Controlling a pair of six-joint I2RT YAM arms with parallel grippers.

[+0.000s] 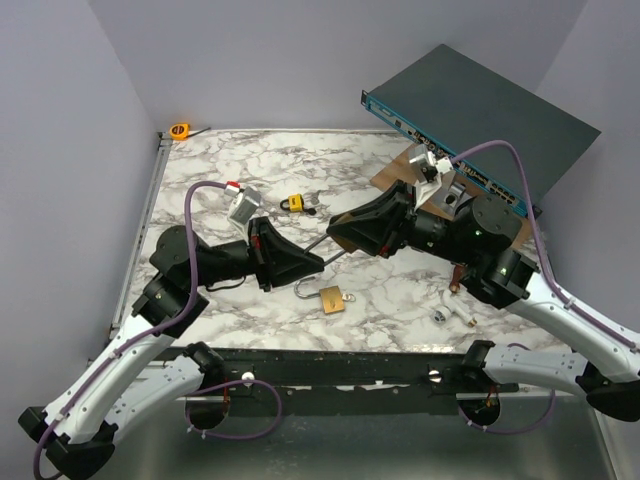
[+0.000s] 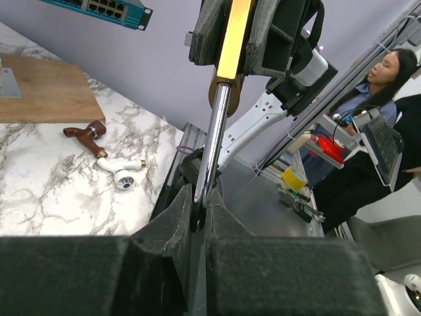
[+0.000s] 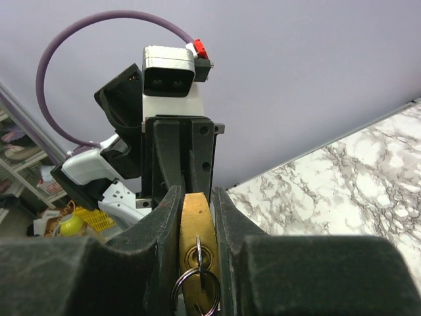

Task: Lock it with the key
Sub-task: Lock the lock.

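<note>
Padlock (image 3: 195, 227) held in air between both claws. Brass body (image 2: 232, 36) pinched by right claw (image 3: 196, 197); long steel bar (image 2: 214, 138) pinched by left claw (image 2: 199, 197). Bar lined up claw to claw. Key ring (image 3: 197, 275) at keyhole.

Counter (image 1: 400, 305) is white marble with grey veining. The padlock (image 3: 196, 227) is brass-gold with a shiny silver shackle (image 2: 214, 145), sitting between matte black jaws. Cables (image 1: 190, 210) are purple, the tape measure (image 1: 180, 130) is orange, and the network switch (image 1: 480, 105) is dark grey on top with a teal-blue front. Walls (image 1: 300, 60) are pale lilac.
</note>
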